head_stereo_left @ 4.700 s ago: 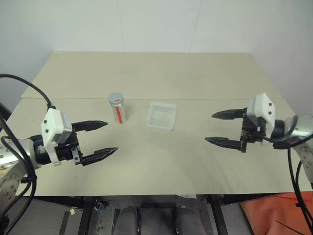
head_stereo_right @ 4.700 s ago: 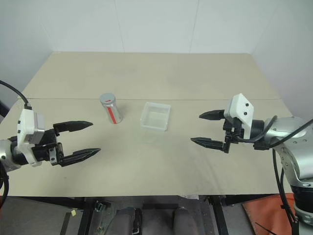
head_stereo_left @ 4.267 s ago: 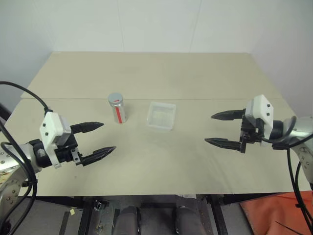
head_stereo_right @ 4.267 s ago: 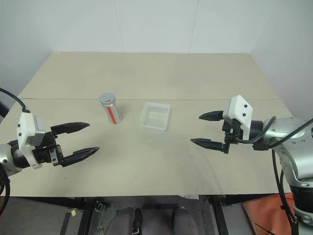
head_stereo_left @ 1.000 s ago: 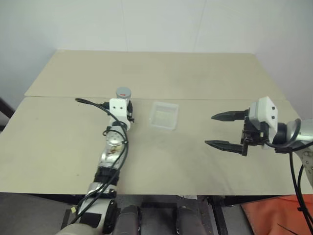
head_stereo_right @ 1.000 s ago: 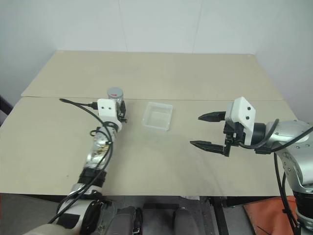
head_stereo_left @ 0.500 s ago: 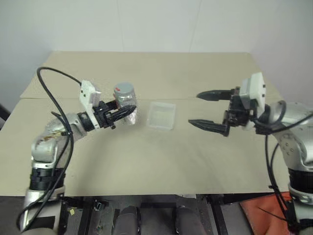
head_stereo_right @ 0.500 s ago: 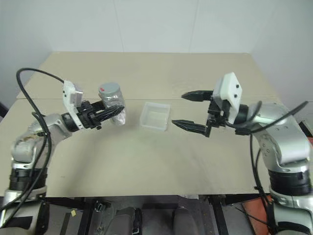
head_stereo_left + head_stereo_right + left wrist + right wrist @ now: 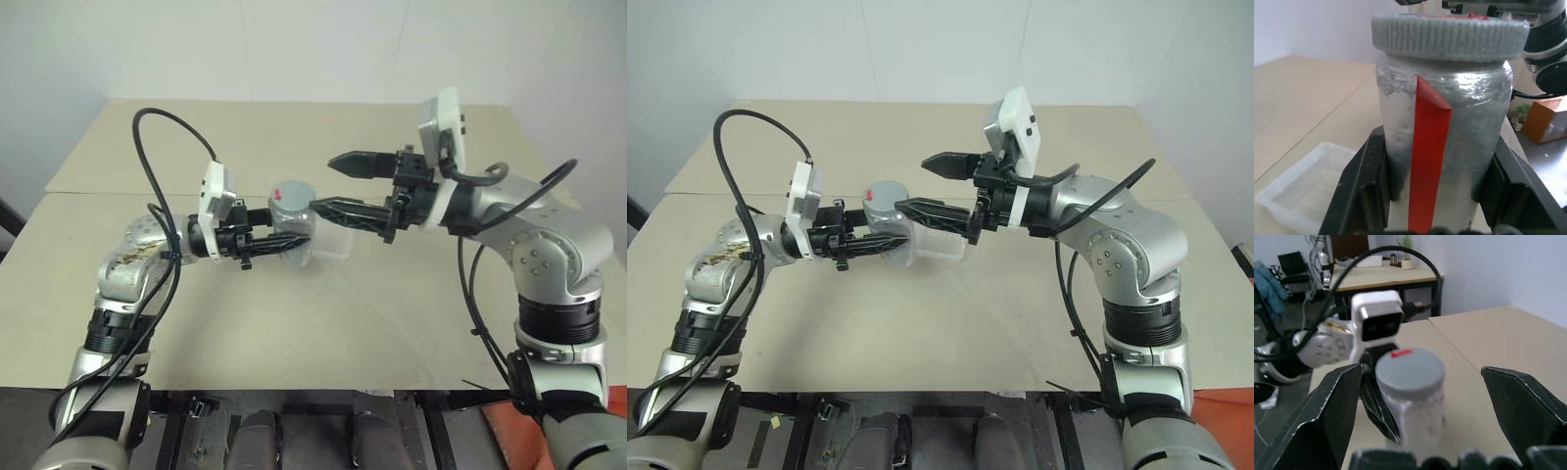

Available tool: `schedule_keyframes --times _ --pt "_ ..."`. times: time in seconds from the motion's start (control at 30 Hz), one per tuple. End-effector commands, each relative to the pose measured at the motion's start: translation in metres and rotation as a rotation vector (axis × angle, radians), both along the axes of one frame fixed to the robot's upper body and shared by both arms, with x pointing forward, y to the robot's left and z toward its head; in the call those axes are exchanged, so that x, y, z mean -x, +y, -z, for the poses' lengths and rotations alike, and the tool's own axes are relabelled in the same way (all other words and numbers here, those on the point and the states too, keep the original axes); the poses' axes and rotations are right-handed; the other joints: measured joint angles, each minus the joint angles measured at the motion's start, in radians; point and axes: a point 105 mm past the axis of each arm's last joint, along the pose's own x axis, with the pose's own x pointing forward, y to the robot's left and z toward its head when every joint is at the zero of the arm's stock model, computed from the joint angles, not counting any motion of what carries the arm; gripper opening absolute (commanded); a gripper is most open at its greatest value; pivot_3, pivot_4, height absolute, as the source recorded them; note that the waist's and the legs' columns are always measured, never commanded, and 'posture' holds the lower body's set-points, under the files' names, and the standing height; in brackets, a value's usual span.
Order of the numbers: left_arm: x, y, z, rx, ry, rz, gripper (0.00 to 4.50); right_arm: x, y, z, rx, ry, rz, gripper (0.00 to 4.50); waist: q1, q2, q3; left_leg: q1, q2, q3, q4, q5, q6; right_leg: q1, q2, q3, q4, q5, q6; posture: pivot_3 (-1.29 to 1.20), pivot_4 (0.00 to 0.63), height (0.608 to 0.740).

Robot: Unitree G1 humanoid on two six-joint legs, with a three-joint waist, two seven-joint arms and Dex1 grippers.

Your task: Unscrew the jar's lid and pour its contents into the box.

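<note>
left gripper (image 9: pixel 279 242) is squeezing the jar (image 9: pixel 293 227) up off the table, right gripper (image 9: pixel 338 183) is hanging wide open by the lid (image 9: pixel 290 191)

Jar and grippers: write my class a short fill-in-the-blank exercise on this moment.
1. The left gripper is shut on the ____.
2. The lid is still ____ the jar.
3. The right gripper's jaws stand ____.
4. The box lies on the ____.

Missing words: jar; on; open; table
</note>
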Motion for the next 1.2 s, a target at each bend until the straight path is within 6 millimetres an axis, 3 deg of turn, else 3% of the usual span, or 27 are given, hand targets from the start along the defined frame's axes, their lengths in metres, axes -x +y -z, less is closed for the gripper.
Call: schedule_keyframes --times 0.03,0.33,0.7,0.8,0.93,1.2 --pt "0.001 -0.005 -0.011 -0.004 -0.061 0.050 1.94 0.012 0.010 -0.013 -0.009 -0.043 -0.040 4.50 -0.001 0.000 0.000 0.000 0.000 0.000 0.000 0.000 0.000 0.000 0.000 0.000 0.000 0.000 0.000 0.00 0.150 0.740" --pt "-0.002 -0.012 -0.011 -0.007 -0.074 0.075 1.94 0.008 0.027 -0.005 0.018 -0.022 -0.016 4.50 -0.007 0.000 0.000 -0.001 0.000 -0.001 0.000 0.000 0.000 -0.001 0.000 0.000 0.000 0.000 0.000 0.00 0.150 0.740" --pt "-0.002 -0.012 -0.011 -0.002 -0.082 0.070 1.94 -0.001 0.029 0.005 0.060 -0.028 0.031 4.50 -0.007 0.000 0.000 -0.001 0.000 -0.001 0.000 0.000 0.000 -0.001 0.000 0.000 0.000 0.000 0.000 0.00 0.150 0.740" --pt "-0.001 -0.011 -0.011 -0.003 -0.083 0.070 1.94 -0.002 0.029 0.005 0.056 -0.034 0.041 3.93 -0.007 0.000 0.000 -0.001 0.000 -0.001 0.000 0.000 0.000 -0.001 0.000 0.000 0.000 0.000 0.000 0.00 0.150 0.740" --pt "-0.001 -0.011 -0.010 -0.005 -0.081 0.069 1.94 -0.004 0.030 0.004 0.050 -0.036 0.046 2.77 -0.007 0.000 0.000 -0.001 0.000 -0.001 0.000 0.000 0.000 -0.002 0.000 0.000 0.000 0.000 0.000 0.00 0.150 0.740" --pt "0.009 -0.012 -0.004 -0.016 -0.061 0.151 1.94 0.004 0.027 0.008 0.065 -0.047 -0.045 2.77 -0.007 0.000 0.000 -0.001 0.000 -0.001 0.000 0.000 0.000 -0.002 0.000 0.000 0.000 0.000 0.000 0.00 0.150 0.740"
